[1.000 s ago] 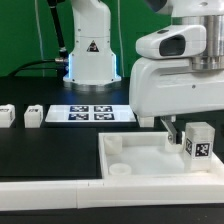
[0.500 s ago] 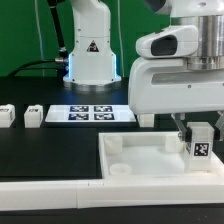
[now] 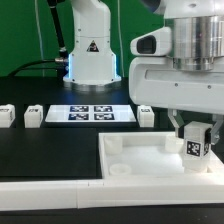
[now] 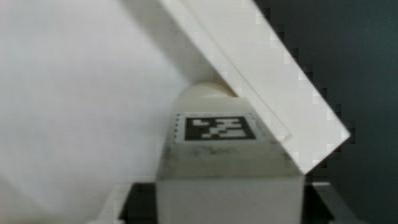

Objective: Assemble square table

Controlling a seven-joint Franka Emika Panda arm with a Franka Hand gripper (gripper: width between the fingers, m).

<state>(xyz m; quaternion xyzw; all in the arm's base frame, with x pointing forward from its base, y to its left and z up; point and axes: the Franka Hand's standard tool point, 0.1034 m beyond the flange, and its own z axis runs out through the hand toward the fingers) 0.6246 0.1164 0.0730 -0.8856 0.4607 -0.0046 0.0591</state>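
The white square table top (image 3: 150, 160) lies on the black table at the exterior view's lower right, with a raised rim. My gripper (image 3: 196, 140) is shut on a white tagged leg block (image 3: 195, 142) and holds it upright over the top's far right part. In the wrist view the leg (image 4: 222, 160) fills the space between my fingers (image 4: 143, 200), with its tag facing the camera, beside the top's rim (image 4: 258, 80). Three more leg blocks lie on the table: two at the left (image 3: 33, 116) (image 3: 4, 115) and one behind the top (image 3: 146, 117).
The marker board (image 3: 92, 113) lies behind the table top, in front of the arm's base (image 3: 90, 55). A long white bar fence (image 3: 50, 195) runs along the front edge of the table.
My gripper has shifted slightly toward the exterior view's left with the leg and turned a lot. The leg behind the top is now uncovered.
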